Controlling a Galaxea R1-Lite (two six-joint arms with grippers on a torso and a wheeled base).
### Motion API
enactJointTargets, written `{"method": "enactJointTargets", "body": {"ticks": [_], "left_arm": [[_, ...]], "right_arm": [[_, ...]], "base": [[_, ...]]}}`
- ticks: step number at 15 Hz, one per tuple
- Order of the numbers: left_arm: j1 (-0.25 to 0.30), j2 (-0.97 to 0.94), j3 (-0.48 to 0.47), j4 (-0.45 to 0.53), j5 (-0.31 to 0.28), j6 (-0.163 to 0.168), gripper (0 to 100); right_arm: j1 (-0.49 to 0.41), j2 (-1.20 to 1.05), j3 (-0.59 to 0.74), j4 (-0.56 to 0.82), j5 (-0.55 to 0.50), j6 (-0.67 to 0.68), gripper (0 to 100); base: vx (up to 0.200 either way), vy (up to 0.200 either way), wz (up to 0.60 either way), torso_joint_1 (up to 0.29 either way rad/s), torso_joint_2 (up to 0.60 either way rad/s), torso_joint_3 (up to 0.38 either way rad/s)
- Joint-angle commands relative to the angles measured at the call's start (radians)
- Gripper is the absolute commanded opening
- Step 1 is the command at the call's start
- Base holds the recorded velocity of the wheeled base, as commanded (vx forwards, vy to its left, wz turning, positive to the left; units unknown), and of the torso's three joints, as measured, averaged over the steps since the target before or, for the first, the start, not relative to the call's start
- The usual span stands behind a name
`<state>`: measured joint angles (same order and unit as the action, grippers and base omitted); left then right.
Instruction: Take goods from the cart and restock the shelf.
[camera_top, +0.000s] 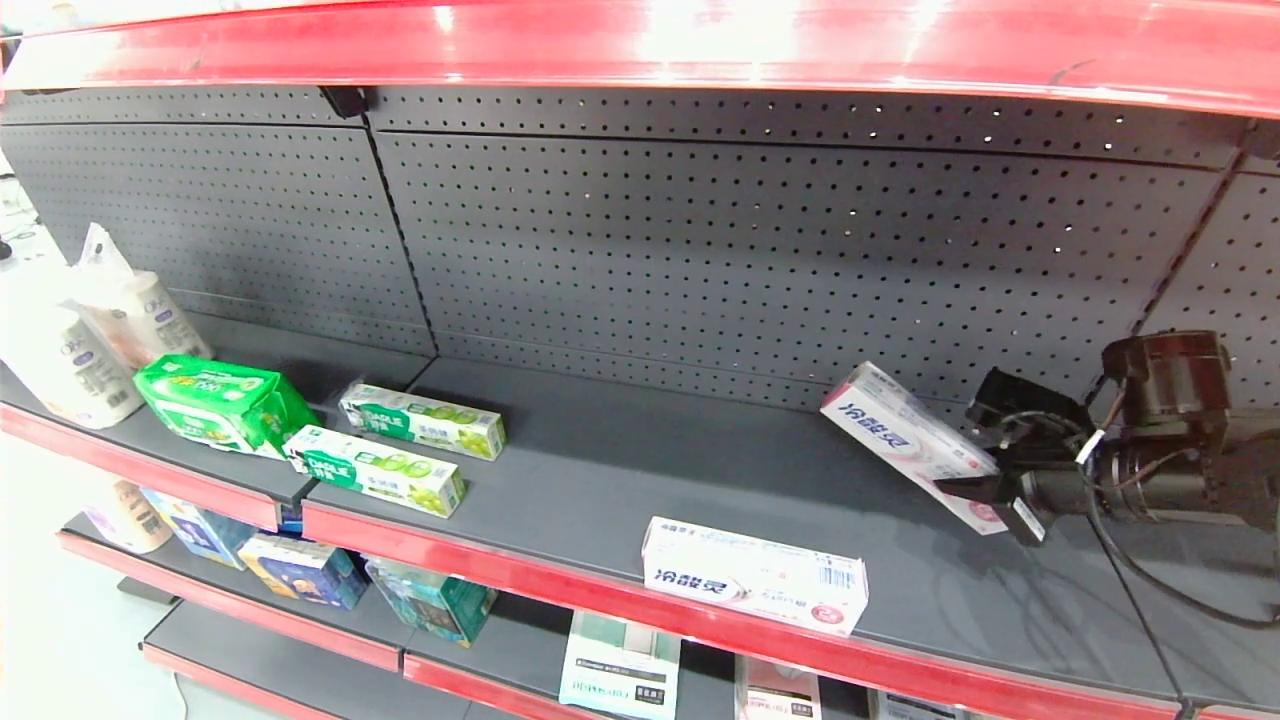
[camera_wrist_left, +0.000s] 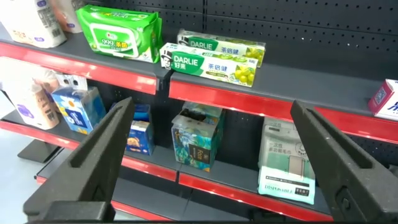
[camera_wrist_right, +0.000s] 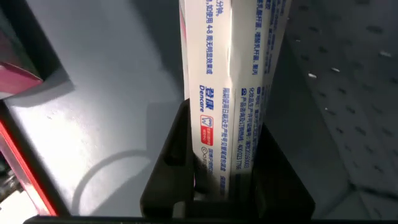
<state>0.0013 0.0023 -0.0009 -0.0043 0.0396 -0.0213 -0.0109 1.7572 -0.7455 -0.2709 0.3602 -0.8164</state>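
Over the grey shelf (camera_top: 640, 470), the right hand (camera_top: 985, 450) clamps a tilted toothpaste box (camera_top: 895, 425) at its lower end.

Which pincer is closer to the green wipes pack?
Left, most likely. The left pincer faces the shelf front, with the green wipes pack close ahead. The right pincer, clamping a toothpaste box, sits far along the shelf.

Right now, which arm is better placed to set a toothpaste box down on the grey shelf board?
Right. The right gripper is shut on a white-and-pink toothpaste box, held tilted over the grey shelf board, so it probably only needs to lower and release. The left gripper is open and holds nothing.
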Motion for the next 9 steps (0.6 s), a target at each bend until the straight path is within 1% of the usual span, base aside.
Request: {"method": "enactJointTargets", "body": {"ticks": [1,4,9], "left_arm": [[0.0,-0.001,0.001,0.0,0.0,0.0,100],[0.0,-0.001,0.001,0.0,0.0,0.0,100],[0.0,-0.001,0.001,0.0,0.0,0.0,100]], "right_arm": [[0.032,0.056,-0.003,-0.001,-0.021,-0.004,0],[0.06,0.091,-0.032,-0.001,-0.052,-0.015,0],[0.114,0.156,-0.074,-0.001,-0.066,-0.018,0]], "base": [[0.0,0.0,0.0,0.0,0.0,0.0],[0.0,0.0,0.0,0.0,0.0,0.0],[0.0,0.0,0.0,0.0,0.0,0.0]]}}
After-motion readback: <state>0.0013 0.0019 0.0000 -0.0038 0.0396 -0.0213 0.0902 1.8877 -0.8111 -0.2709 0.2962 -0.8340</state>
